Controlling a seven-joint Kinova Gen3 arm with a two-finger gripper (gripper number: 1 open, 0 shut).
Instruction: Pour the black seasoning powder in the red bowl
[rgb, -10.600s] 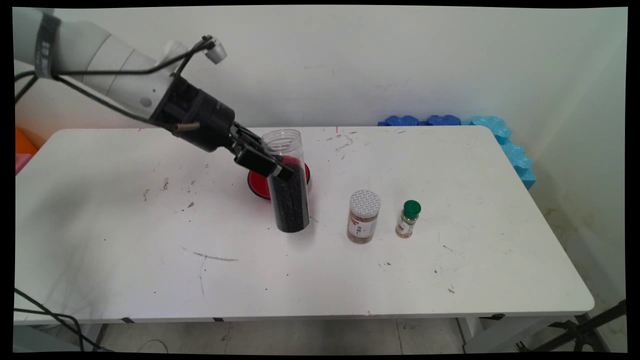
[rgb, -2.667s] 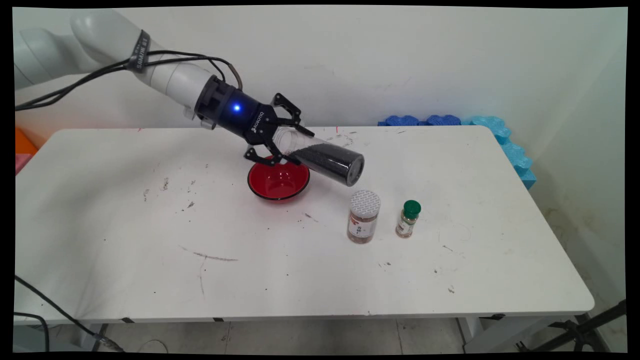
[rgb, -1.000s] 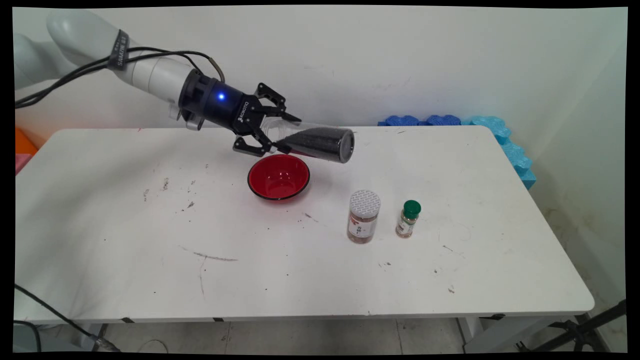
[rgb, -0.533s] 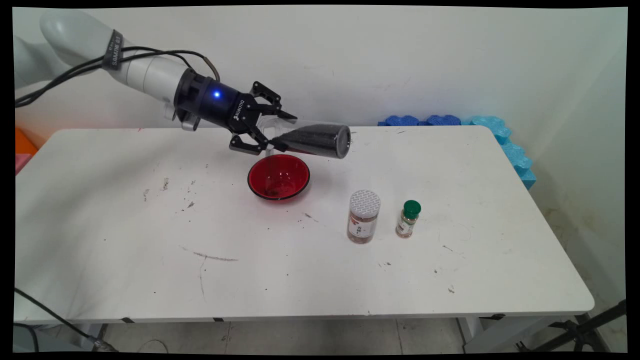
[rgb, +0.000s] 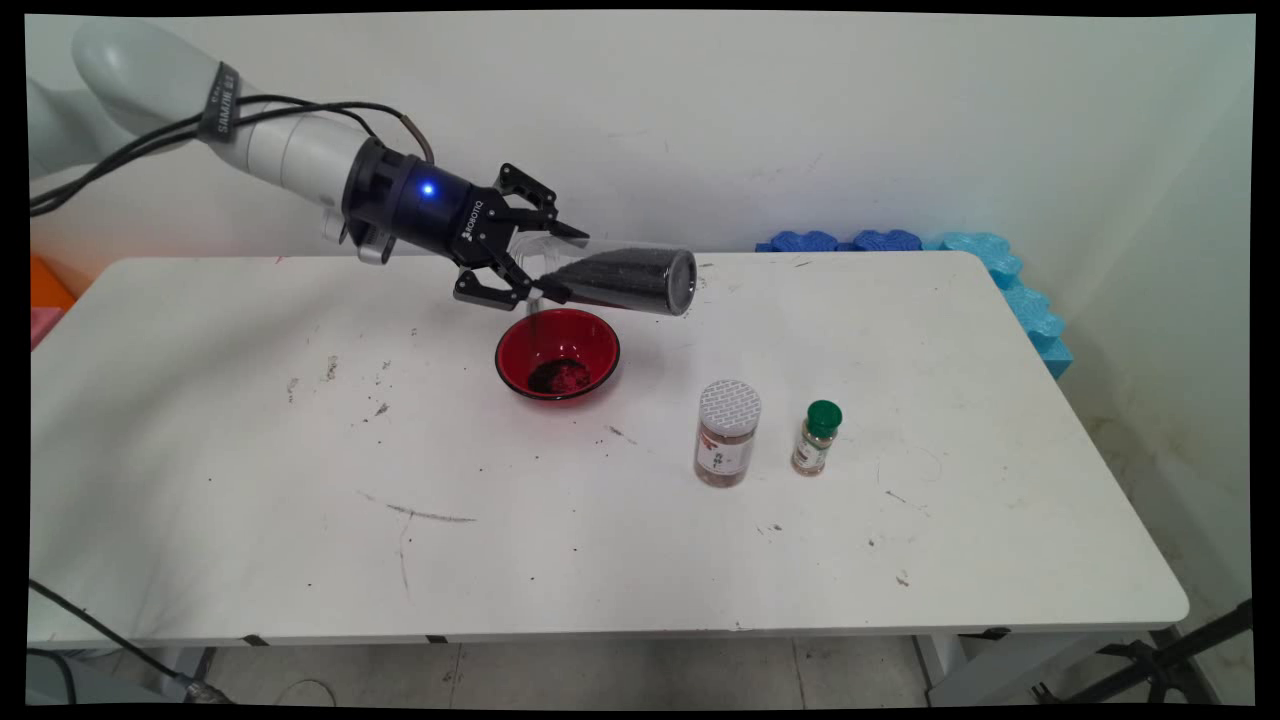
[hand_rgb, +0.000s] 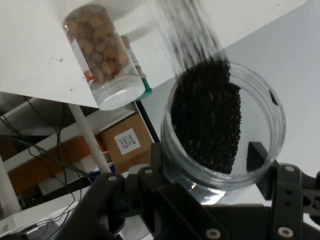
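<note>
The tall clear plastic jar of fine black grains (rgb: 615, 281) lies nearly level in the air above the far rim of the shallow red bowl (rgb: 557, 353). The black two-finger gripper (rgb: 535, 270) has its fingers closed on the jar's neck, one to each side of the open mouth. A thin stream of grains falls from the mouth, and a small dark heap lies in the bowl.

The stream lands toward the bowl's nearer side, and the bowl is shallow, so a steeper tilt could send a rush of grains over the rim onto the white bench (rgb: 600, 520). Grains striking the heap might also bounce out; a few dark specks already lie on the bench just beside the bowl. The grip sits at one end of a long, loaded jar, so it could swivel between the fingers.

Counted: one open jar, one bowl, one clear spice jar with a white patterned lid (rgb: 727, 433) and one small green-capped bottle (rgb: 817, 437), both upright and well apart from the bowl.
</note>
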